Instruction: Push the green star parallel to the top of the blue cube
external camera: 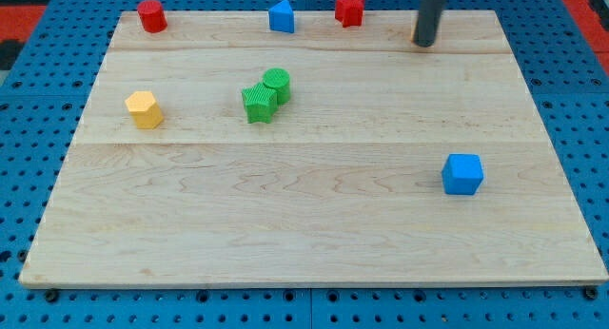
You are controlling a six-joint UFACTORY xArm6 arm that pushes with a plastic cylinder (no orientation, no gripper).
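The green star (pixel 257 103) lies left of the board's middle, touching a green cylinder (pixel 277 85) at its upper right. The blue cube (pixel 462 173) sits at the view's right, below mid-height. My tip (pixel 423 42) rests near the board's top edge at the right, far from the green star and well above the blue cube, touching a yellow block.
A red cylinder (pixel 151 15) is at the top left. A blue block (pixel 281 16) and a red star-like block (pixel 349 9) stand along the top edge. A yellow hexagonal block (pixel 144 109) is at the left. The wooden board (pixel 314 243) lies on a blue pegboard.
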